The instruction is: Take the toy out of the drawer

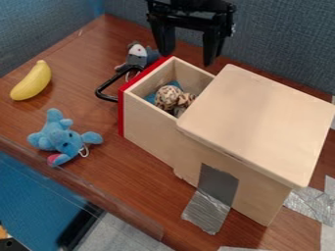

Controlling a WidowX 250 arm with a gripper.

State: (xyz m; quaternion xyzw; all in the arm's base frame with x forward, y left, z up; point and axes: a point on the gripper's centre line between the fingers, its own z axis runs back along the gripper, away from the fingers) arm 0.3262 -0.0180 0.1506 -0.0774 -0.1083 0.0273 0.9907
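Note:
At the top of the camera view the black gripper (190,51) stands open, its two fingers hanging apart with nothing between them. It is above and behind the drawer (149,128), which is pulled out of a pale wooden box (262,117). The drawer has a red front and a black handle (105,91). Inside it lies a spotted brown-and-cream toy (169,97), with something blue beside it. The lower part of the toy is hidden by the drawer's side wall.
A blue plush toy (62,137) lies left of the drawer on the brown table (98,171). A yellow banana (33,81) is at the far left. Behind the handle sits a grey plush toy (136,55). Silver tape (206,211) runs from box to table.

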